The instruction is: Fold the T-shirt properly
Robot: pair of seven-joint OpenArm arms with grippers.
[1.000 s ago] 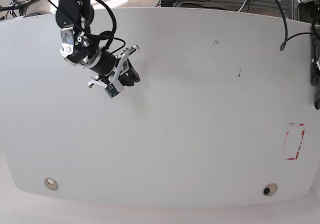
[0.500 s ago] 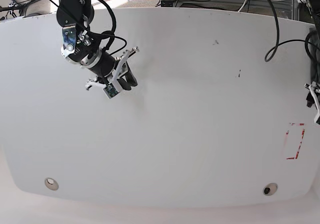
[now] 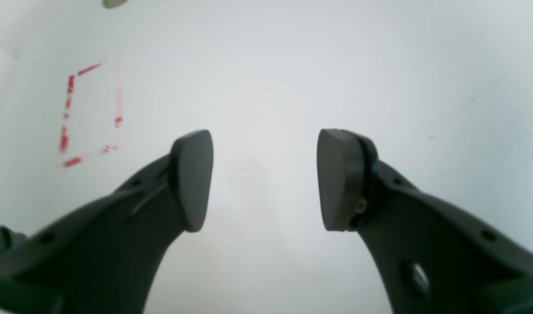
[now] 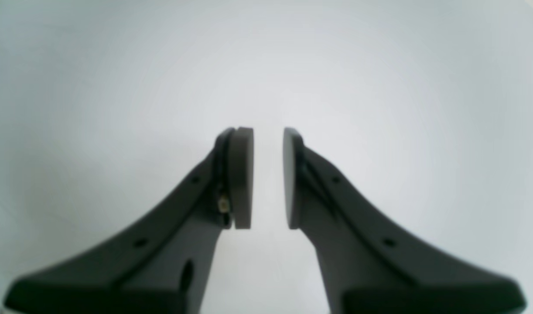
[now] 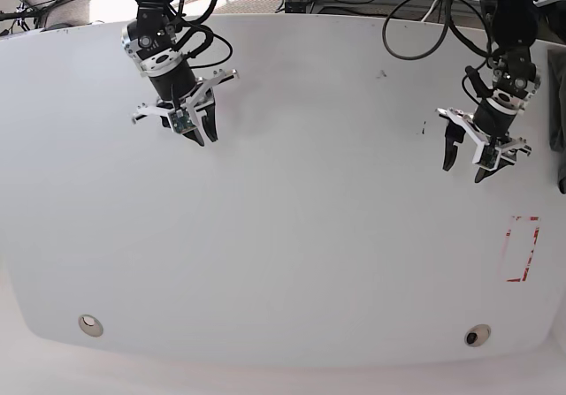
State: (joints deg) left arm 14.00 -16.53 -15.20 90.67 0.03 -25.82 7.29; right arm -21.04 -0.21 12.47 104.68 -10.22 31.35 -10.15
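Jaws, two pairs, both empty above the table.
Left gripper: dark jaws partly open, gripping nothing. Right gripper: jaws narrowly parted, bare tabletop visible through the gap. Both hang over the white rounded table, well apart. Broken red rectangle outline near the right edge. Dark charcoal-grey T-shirt: only a dark strip at the far right edge, cut by the frame.

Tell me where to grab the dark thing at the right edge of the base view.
Only a narrow dark strip shows, cut off by the frame, so its shape cannot be told. It may be the T-shirt. Probably best to pinch its table-side edge, coming from over the table with the left gripper, which is open and nearest.
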